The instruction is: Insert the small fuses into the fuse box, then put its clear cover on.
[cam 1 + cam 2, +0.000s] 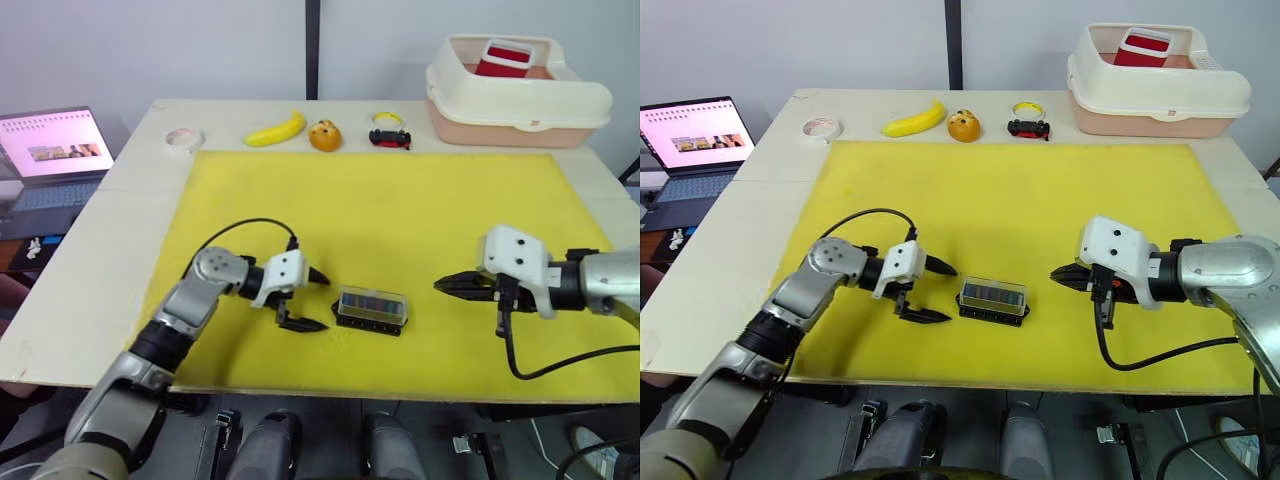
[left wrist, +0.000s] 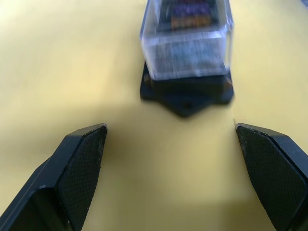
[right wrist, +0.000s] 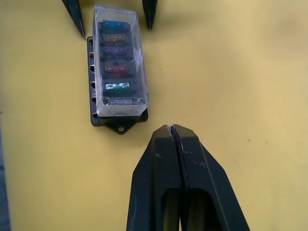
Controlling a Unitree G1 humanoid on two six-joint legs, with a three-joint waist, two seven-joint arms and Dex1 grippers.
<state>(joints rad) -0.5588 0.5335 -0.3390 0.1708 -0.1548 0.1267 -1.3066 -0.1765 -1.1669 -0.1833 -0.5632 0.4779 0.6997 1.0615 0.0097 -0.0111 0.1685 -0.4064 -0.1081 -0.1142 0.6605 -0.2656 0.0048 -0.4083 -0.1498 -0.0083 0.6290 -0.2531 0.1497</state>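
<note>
The black fuse box (image 1: 371, 320) lies on the yellow mat (image 1: 400, 210) near the front edge. The clear cover (image 3: 137, 57) sits on top of it. Under the cover, the small fuses (image 3: 117, 70) stand in a row in their slots, coloured green, red, purple, orange and blue. My left gripper (image 1: 322, 302) is open just left of the box, its fingers (image 2: 82, 163) apart from it and holding nothing. My right gripper (image 3: 174, 130) is shut and empty, a short way right of the box and pointing at it.
Along the table's far edge lie a tape roll (image 1: 183, 138), a banana (image 1: 275, 129), an orange object (image 1: 324, 135) and a black-and-red toy car (image 1: 389, 137). A white bin (image 1: 515, 95) holding a red item stands at the far right. An open laptop (image 1: 55, 150) sits off the table's left.
</note>
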